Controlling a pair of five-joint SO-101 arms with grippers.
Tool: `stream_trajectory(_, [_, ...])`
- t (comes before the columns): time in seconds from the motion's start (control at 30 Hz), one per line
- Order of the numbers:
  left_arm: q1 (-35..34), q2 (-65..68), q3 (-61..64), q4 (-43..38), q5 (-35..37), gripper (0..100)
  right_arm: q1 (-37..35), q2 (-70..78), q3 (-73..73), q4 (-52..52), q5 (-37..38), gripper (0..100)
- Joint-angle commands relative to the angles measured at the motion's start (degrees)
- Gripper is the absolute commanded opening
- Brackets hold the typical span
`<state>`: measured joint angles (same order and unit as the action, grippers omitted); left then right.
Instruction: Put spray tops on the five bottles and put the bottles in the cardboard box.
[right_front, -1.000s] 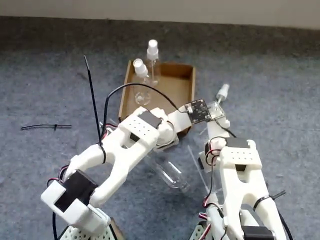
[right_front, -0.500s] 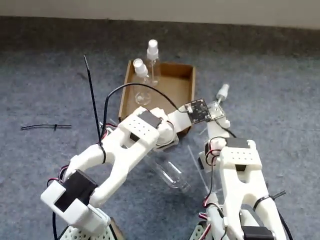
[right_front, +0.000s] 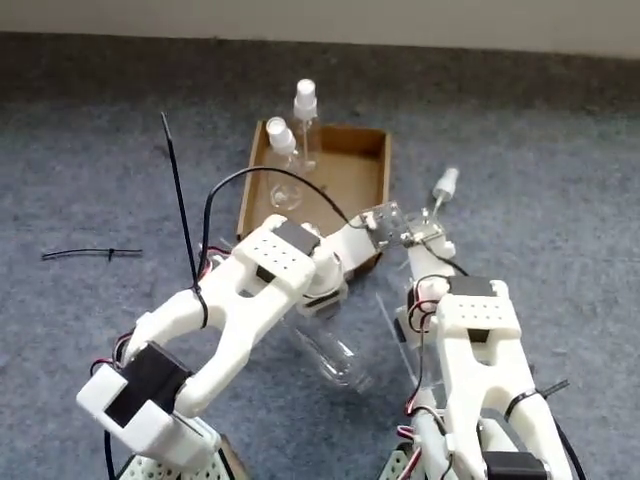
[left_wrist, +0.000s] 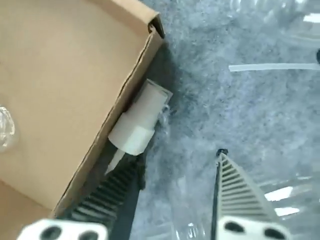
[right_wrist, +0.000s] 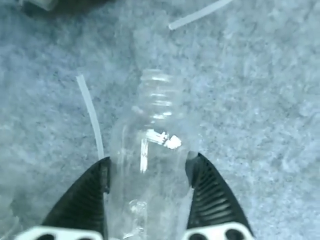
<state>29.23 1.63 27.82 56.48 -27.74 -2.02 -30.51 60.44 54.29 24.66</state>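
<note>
Right gripper (right_wrist: 150, 160) fingers clamp 1 uncapped bottle (right_wrist: 155, 130), base cut off. Left gripper (left_wrist: 177, 162) fingers spread near spray top (left_wrist: 137, 120) beside cardboard box (left_wrist: 65, 75); we can't see its tube.

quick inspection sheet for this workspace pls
surface: grey carpet
job's things: box holds two capped bottles; lying bottle on carpet; spray top against box's outer wall; second top beside box
clutter: cable tie, loose tubes
grippers: left gripper open by spray top; right gripper shut on uncapped bottle
cables: black wire looping off left arm
surroundings: pale wall at far edge
</note>
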Motion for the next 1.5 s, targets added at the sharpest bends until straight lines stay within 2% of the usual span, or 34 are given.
stream_trajectory(0.0, [0.1, -4.9, 1.1, 4.3, -0.4, 21, -0.2, -1.5, -0.4, -0.6, 0.1, 0.4])
stream_trajectory(0.17, [-6.0, -18.3, 1.5, 10.3, -0.4, 21, -0.2, -1.5, -0.4, -0.6, 0.1, 0.4])
stream_trajectory(0.33, [-17.1, -34.9, 1.6, 15.8, -0.6, 21, -0.2, -1.5, -0.4, -0.6, 0.0, 0.4])
stream_trajectory(0.43, [-27.5, -43.1, 1.6, 17.1, -0.6, 21, -0.2, -1.5, -0.4, -0.6, 0.0, 0.4])
stream_trajectory(0.57, [-46.5, -46.8, 2.1, 16.5, -0.7, 21, -0.2, -1.5, -0.4, -0.6, -0.1, 0.4])
stream_trajectory(0.67, [-57.3, -46.8, 4.9, 12.9, -1.2, 21, -0.2, -1.5, -0.4, -0.6, -0.1, 0.4])
stream_trajectory(0.9, [-73.8, -46.8, 12.5, 0.1, -4.0, 21, -0.2, -1.5, -0.3, -0.6, -0.1, 0.4])
stream_trajectory(1.07, [-77.8, -42.1, 14.1, -4.5, -9.8, 21, 0.0, -1.4, -0.2, -0.6, -0.1, 0.4])
stream_trajectory(1.27, [-82.2, -25.9, 2.7, -3.7, -10.1, 21, 0.0, -1.5, 0.7, -0.6, -0.1, 0.4])
stream_trajectory(1.47, [-81.1, -11.5, -9.7, 10.5, -10.1, 21, -0.3, -1.5, 0.8, -0.7, 0.3, 0.4])
